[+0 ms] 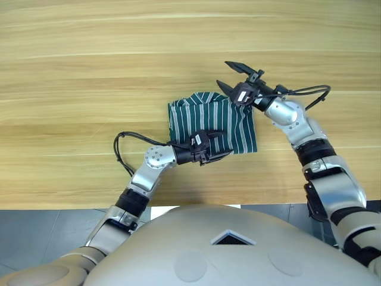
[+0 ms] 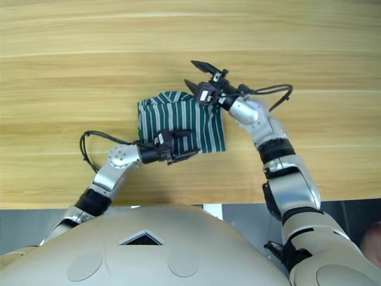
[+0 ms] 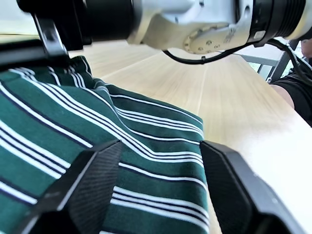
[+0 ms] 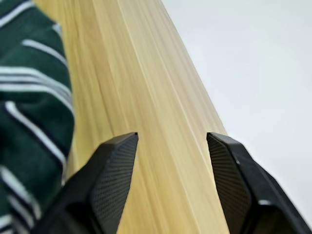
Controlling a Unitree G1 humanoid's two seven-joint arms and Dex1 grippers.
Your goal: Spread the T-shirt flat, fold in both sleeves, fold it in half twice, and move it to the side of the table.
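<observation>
A dark green T-shirt point(image 1: 211, 122) with white stripes lies folded into a small rectangle on the wooden table point(image 1: 89, 71), near the front middle. My left gripper point(image 1: 221, 145) hovers open over the shirt's near edge, its fingers point(image 3: 92, 180) spread just above the striped cloth point(image 3: 73, 141). At the shirt's far right corner my right gripper point(image 1: 232, 75) stands open, raised a little off the table, nothing between its fingers point(image 4: 117, 170). The shirt's edge point(image 4: 29, 112) lies beside it.
Bare wood stretches far to the left, right and back of the shirt. The table's front edge point(image 1: 59, 207) runs close below the shirt, with grey floor point(image 1: 36, 229) beyond it. Cables loop off both wrists.
</observation>
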